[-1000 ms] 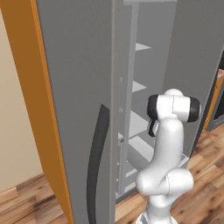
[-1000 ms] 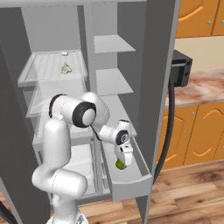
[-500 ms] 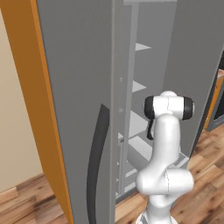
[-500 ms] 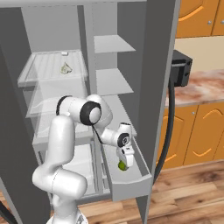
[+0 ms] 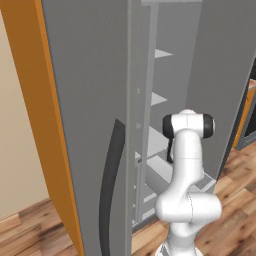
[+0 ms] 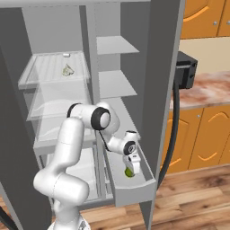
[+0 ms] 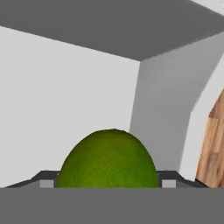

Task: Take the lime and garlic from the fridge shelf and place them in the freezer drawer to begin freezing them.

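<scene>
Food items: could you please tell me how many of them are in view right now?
2. The lime sits in the tool, above the freezer drawer's floor. The garlic lies on the fridge shelf, upper left. Others may be hidden behind the arm.

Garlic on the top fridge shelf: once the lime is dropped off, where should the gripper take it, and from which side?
Grip the garlic across its widest part, coming in level from the open front of the fridge. The shelf carries it from below and the cabinet walls close off the sides. It is a small lumpy bulb, so a mid-body pinch probably holds best. The gripper holds the lime over the freezer drawer.
</scene>
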Tool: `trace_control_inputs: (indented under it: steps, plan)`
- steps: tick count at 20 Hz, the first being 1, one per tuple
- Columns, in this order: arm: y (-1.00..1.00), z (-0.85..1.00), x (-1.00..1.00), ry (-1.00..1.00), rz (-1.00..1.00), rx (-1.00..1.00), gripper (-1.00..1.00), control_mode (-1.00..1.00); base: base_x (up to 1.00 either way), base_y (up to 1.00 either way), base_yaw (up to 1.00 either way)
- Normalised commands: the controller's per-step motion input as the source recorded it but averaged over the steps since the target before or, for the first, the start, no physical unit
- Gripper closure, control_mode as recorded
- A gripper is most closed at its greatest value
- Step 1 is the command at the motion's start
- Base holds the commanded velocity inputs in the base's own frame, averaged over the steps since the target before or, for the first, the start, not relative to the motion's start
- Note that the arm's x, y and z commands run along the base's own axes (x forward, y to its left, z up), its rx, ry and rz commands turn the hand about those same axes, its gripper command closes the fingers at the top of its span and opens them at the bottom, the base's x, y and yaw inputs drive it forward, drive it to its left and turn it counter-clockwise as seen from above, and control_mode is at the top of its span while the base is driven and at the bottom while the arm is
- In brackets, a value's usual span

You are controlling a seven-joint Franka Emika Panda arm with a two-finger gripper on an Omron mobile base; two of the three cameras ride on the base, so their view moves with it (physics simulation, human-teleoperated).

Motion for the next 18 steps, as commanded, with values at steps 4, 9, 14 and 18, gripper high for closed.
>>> trace_control_inputs:
  steps: [4,9,14,18]
  plan:
    - [-0.16,-0.51,0.29,0.00,0.00,0.00,1.00,-1.00,0.00,0.00,0.00]
    - [-0.18,-0.56,0.46,0.00,0.00,-0.01,1.00,-1.00,0.00,0.00,0.00]
    - [-0.18,-0.57,0.45,0.00,0.00,-0.01,-1.00,-1.00,0.00,0.00,0.00]
    - [-0.07,-0.24,0.26,-0.03,0.00,-0.01,-1.00,-1.00,0.00,0.00,0.00]
